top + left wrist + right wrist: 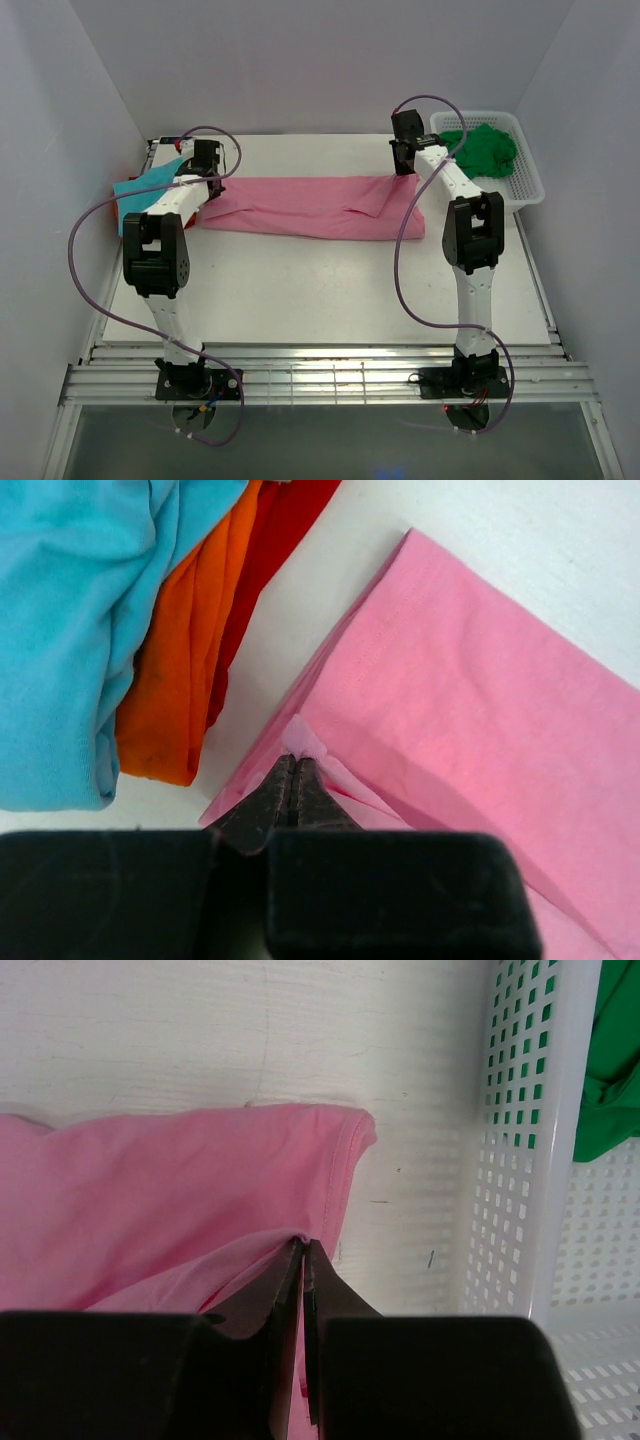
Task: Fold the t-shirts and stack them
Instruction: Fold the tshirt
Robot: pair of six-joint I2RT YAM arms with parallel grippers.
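You've got the pink t-shirt (310,205) lying as a long strip across mid-frame in the top view. Your left gripper (292,762) is pinched tight on a fold at its left end, and your right gripper (303,1246) is pinched tight on its edge by the sleeve hem. The teal t-shirt (70,630) and orange t-shirt (185,650) are bunched upper left in the left wrist view, and the green t-shirt (485,148) sits in the white mesh basket (528,192), upper right.

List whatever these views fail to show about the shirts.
- Top view: left arm covers part of the teal t-shirt.
- Left wrist view: orange t-shirt cut off by the top edge.
- Right wrist view: green t-shirt cut off by the right edge.
- Wrist views: left gripper and right gripper hide how much pink t-shirt they pinch.
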